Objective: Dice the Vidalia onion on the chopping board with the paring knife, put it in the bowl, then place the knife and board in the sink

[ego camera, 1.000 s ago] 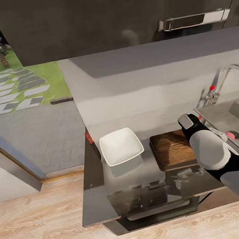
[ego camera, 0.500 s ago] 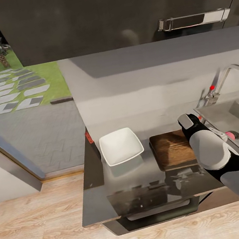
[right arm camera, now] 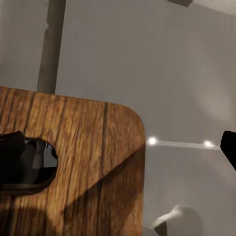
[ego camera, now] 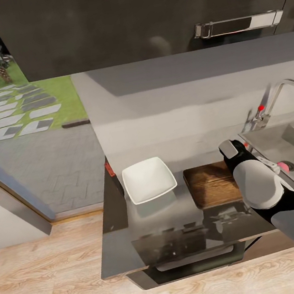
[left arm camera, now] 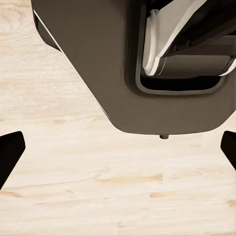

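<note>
The right arm [ego camera: 257,185] reaches toward 11 o'clock over the board [ego camera: 210,185], fingers [right arm camera: 12,152] apart at its slot; left fingers [left arm camera: 10,150] apart.

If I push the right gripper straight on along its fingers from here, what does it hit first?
Most likely the chopping board: in the right wrist view the right gripper hangs open over the board's slot-handle corner, one fingertip over the slot and the other past the edge above the countertop. How far off is unclear.
</note>
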